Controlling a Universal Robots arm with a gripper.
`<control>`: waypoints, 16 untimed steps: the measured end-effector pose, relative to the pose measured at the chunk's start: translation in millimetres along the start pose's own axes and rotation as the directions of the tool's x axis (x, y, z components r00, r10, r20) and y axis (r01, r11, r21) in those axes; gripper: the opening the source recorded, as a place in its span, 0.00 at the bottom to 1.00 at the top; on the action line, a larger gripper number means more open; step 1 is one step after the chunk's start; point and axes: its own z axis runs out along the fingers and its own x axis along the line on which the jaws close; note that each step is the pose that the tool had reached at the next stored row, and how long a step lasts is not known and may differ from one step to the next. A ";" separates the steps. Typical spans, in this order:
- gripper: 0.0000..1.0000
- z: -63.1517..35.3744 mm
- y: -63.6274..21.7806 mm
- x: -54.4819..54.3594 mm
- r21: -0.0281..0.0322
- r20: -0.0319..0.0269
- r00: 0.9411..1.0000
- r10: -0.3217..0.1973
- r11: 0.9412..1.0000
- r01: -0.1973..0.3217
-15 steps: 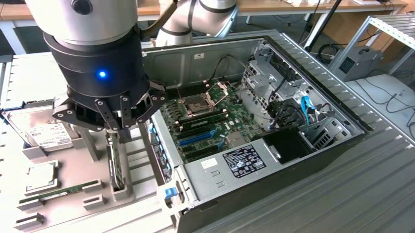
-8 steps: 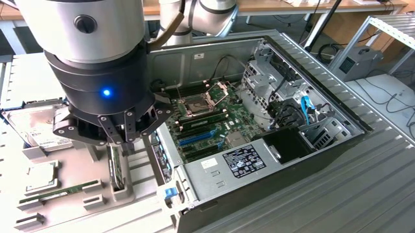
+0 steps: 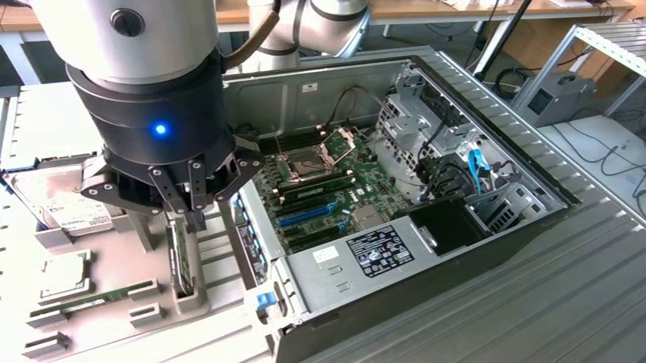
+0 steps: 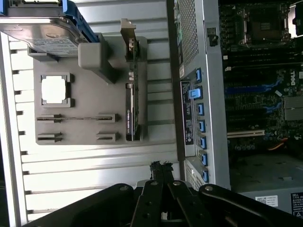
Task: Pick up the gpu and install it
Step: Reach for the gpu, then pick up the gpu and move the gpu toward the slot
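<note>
Closest to the exterior camera hangs the gripper (image 3: 190,215), its black body and blue light (image 3: 159,129) covering part of the scene behind it. Its claw is closed, the fingers pressed together with nothing between them, as the wrist view shows.

At the exterior view's far left, a hard drive (image 3: 63,203) sits propped on the gray holder (image 3: 129,314), partly hidden by the gripper. Nearer on the holder lie a square processor chip (image 3: 63,274) and a narrow memory stick (image 3: 96,297).

To their right the gpu (image 3: 181,261) stands on its long edge in a slot of the holder, just left of the case. Its long axis runs from far to near, roughly parallel to the case's side wall. It is seen edge-on, so its faces are hard to make out. The gripper hangs over its far end and hides it; I cannot tell whether the fingertips touch the card. The wrist view shows the whole card, with its metal bracket (image 4: 127,34) at the end toward the hard drive.

Further right the open computer case (image 3: 504,144) lies on its side, its motherboard (image 3: 323,189) exposed. The wrist view also shows a row of blue clips (image 4: 200,109) along the case wall nearest the holder.
</note>
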 end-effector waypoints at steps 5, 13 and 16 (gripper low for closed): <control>0.11 0.4 8.4 1.2 0.000 0.000 1.000 0.000 1.000 0.000; 0.11 0.5 9.2 1.7 0.000 0.000 1.000 0.000 1.000 0.000; 0.11 0.5 9.2 1.7 0.000 0.000 1.000 0.000 1.000 0.000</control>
